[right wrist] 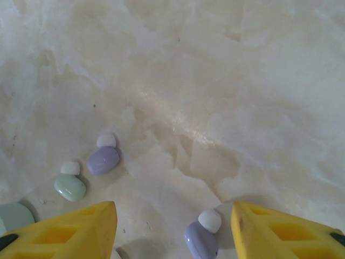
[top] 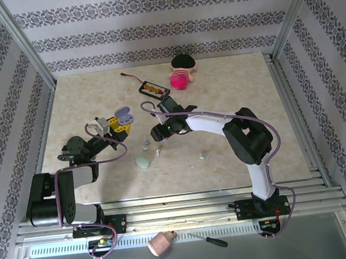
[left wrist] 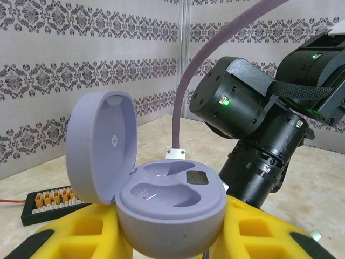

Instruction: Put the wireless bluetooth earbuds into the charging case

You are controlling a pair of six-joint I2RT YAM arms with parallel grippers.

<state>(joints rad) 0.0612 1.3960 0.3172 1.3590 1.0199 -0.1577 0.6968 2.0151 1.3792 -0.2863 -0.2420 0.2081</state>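
The lavender charging case point(left wrist: 172, 216) is running off the bottom of the left wrist view, with its underside and most of the yellow fingers point(left wrist: 70, 240) of the left gripper point(left wrist: 167, 240) flanking it being cut away. Behind the case's raised lid, a connector board point(left wrist: 51, 199) is being partly hidden. Nearer the arm bases than the case, the earbuds point(top: 145, 149) are showing too small overhead to tell their shape, and a mint case point(right wrist: 11, 216) is being clipped by the right wrist view's corner.

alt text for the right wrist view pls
The right gripper hovers open over a pale marbled table, with a lavender earbud lying between its yellow fingertips. Further left on the table lie a second lavender earbud and a mint green earbud.
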